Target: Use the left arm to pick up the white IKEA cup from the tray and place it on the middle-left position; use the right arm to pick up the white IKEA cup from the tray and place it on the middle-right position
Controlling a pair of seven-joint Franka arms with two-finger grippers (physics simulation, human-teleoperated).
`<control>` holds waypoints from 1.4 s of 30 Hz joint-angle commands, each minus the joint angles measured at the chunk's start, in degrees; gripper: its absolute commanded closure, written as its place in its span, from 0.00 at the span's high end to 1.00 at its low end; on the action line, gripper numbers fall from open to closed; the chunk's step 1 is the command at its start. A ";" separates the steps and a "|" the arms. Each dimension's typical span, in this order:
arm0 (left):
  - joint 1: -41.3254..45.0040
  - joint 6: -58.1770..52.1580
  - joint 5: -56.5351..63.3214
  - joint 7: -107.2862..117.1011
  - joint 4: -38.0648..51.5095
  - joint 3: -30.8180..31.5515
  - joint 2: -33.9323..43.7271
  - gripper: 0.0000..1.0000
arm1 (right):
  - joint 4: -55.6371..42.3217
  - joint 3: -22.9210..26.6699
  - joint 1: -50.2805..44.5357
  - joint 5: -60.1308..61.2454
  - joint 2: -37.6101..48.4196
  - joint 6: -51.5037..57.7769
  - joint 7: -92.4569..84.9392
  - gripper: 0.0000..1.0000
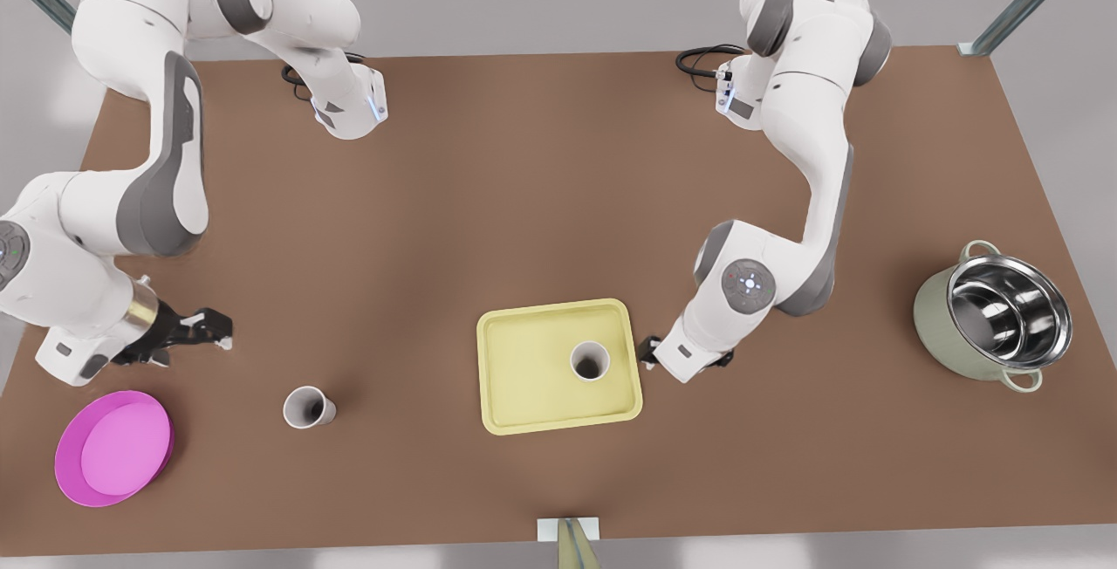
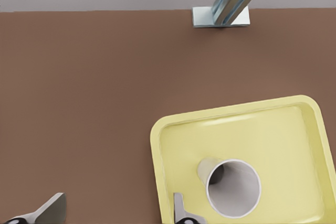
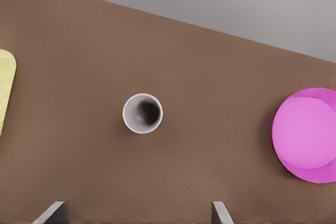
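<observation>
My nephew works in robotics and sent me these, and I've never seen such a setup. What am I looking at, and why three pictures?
These are simulator renders of two white robot arms at a brown table. The front view looks down on the whole scene, and the other two pictures come from cameras on the arms' wrists.

On the table are:
- a pale yellow rectangular tray holding one white cup
- a second white cup standing on bare table
- a round magenta plate
- a green pot with a steel inside

The left gripper is open beside the tray, on the front view's right. The right gripper is open near the plate. Neither holds anything.
</observation>
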State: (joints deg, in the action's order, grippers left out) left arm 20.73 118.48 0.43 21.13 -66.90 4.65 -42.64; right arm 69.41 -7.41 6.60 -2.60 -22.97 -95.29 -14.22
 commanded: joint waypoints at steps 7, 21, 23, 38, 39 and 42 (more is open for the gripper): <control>6.25 3.25 0.45 23.16 2.12 0.44 -1.66 1.00 | 13.47 -0.06 2.28 2.07 9.35 4.85 12.64 1.00; 9.85 6.94 1.15 21.67 -0.43 0.27 -4.47 1.00 | 11.53 -0.06 2.98 1.81 9.35 4.24 12.73 1.00; 8.89 7.55 0.97 20.97 -0.78 0.18 -5.44 1.00 | 11.53 -0.15 2.98 1.81 9.26 4.24 12.73 1.00; 7.13 12.65 1.06 18.42 -0.69 0.27 -9.66 1.00 | 11.53 0.11 3.25 1.10 9.26 3.71 12.99 1.00; 7.13 12.65 1.06 18.33 -0.69 0.27 -9.92 1.00 | 11.53 0.11 3.25 1.01 9.26 3.71 13.17 1.00; 7.13 12.74 1.15 18.33 -0.69 0.27 -11.33 1.00 | 11.53 0.11 3.16 0.75 9.26 3.71 13.08 1.00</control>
State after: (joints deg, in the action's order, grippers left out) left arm 27.85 130.92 1.41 38.63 -67.62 4.92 -53.85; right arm 80.98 -7.32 9.81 -1.73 -13.78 -91.59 -2.35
